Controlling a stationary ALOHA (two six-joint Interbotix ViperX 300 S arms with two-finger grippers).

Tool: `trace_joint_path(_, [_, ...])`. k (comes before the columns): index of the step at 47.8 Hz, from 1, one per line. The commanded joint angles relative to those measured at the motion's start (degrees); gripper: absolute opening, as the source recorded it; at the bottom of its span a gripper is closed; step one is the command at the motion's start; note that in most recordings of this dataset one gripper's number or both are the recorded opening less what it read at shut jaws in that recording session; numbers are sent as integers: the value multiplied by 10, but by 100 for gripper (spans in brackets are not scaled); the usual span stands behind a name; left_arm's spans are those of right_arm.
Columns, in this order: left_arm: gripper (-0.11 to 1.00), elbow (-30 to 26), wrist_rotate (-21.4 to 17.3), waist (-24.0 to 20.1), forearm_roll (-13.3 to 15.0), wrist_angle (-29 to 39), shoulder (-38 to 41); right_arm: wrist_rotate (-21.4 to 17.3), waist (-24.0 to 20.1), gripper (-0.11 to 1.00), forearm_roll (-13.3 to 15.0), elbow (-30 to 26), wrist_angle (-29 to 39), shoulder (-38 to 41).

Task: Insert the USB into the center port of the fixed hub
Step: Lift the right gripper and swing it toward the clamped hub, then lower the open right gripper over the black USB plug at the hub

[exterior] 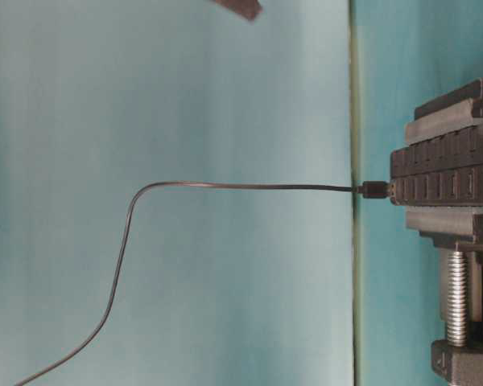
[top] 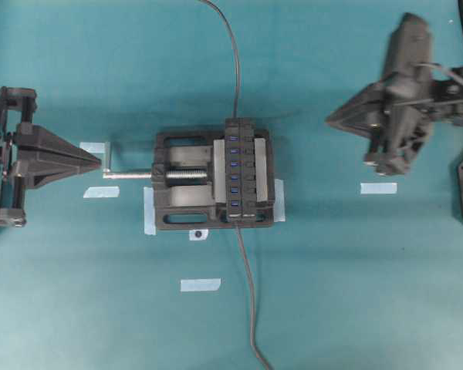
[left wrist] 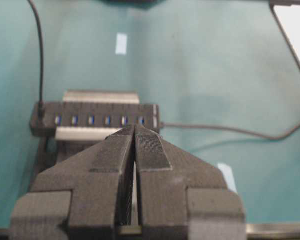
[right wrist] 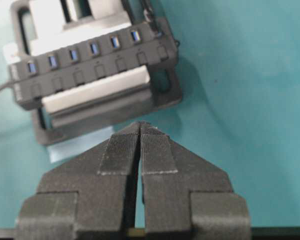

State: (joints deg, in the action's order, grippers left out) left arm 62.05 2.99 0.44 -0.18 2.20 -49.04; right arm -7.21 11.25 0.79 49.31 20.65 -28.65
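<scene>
So this looks like the very start of the job: nothing is picked up yet. The fixed hub sits clamped in a black vise in the middle of the desk, blue sockets facing up. As far as I can tell the center port has nothing in it.

Both hands are empty. In its own wrist view the left hand has its pads pressed together. From above, its tip sits just beside the end of the vise's silver screw. The right hand is closed too, holding nothing, and it's well off to the hub's right.

Honestly, I can't pick out the USB plug itself. One dark cable runs off the hub's far end and a greyer cable runs off its near end. Both leave the overhead view, and I can't tell which one is the hub's own lead.

My guess at what's next: sort out the right cable, open a hand and pinch it just behind the plug. Then square the plug up with the middle socket before pushing. Those sockets are packed tight, so landing one over is the obvious risk.
</scene>
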Motion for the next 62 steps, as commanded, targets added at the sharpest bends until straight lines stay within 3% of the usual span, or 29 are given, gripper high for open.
trace_joint_path(1, [0,-23,1,1,-1,15,5,15,4,3,1,-31,-3,25])
trace_joint_path(12, [0,-36,1,1,-1,62,11,50,7,3,1,-71,-1,86])
trace_joint_path(50, [0,-35,2,-4,-1,62,11,55,12,3,1,-165,19,238])
trace_joint_path(62, [0,-35,2,-4,-1,62,12,56,12,3,1,-178,17,254])
